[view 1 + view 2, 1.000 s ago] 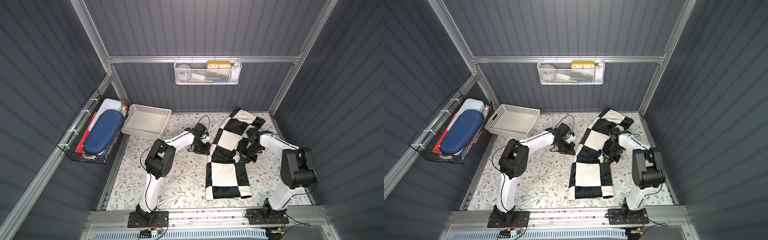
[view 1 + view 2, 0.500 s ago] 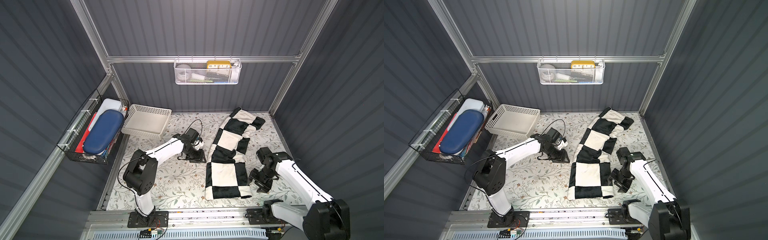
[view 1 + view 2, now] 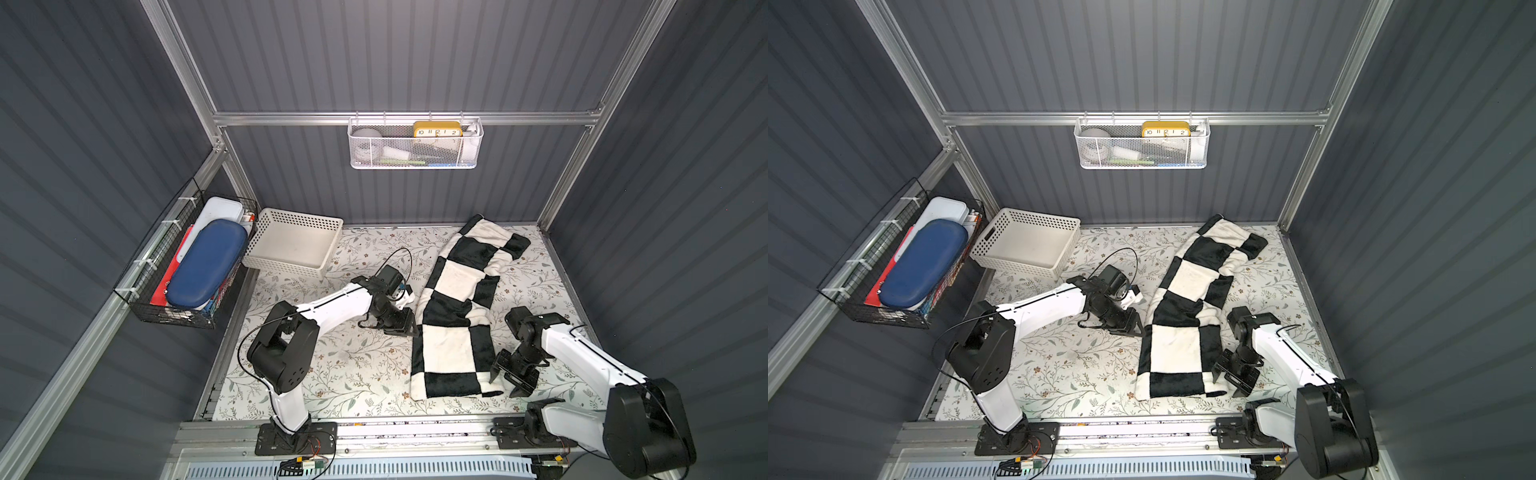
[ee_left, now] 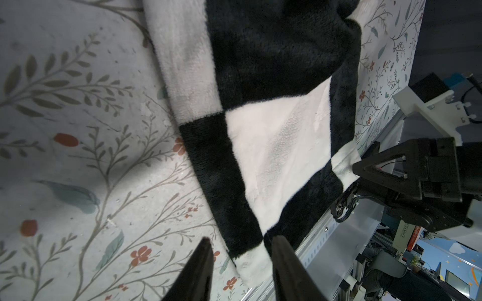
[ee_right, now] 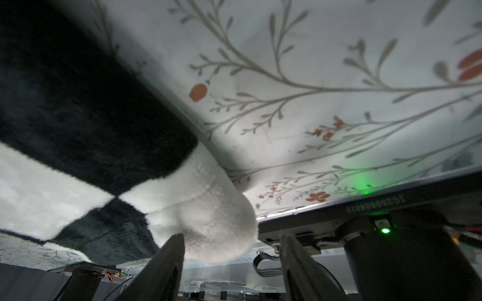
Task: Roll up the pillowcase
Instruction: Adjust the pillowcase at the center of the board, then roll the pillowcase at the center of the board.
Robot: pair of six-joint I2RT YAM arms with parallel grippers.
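A: Why does the right gripper (image 3: 508, 384) sit at the near right corner of the pillowcase (image 3: 455, 320)?
B: Likely to lift that short edge and start the roll. Its jaws are spread and empty.
A: And the left gripper (image 3: 411, 328)?
B: Farther back, beside the left edge, likewise spread, holding nothing.
A: How does the cloth lie?
B: Unrolled on the right half of the floral table covering (image 3: 353, 365), a long strip running near to far, its far end leaning right.
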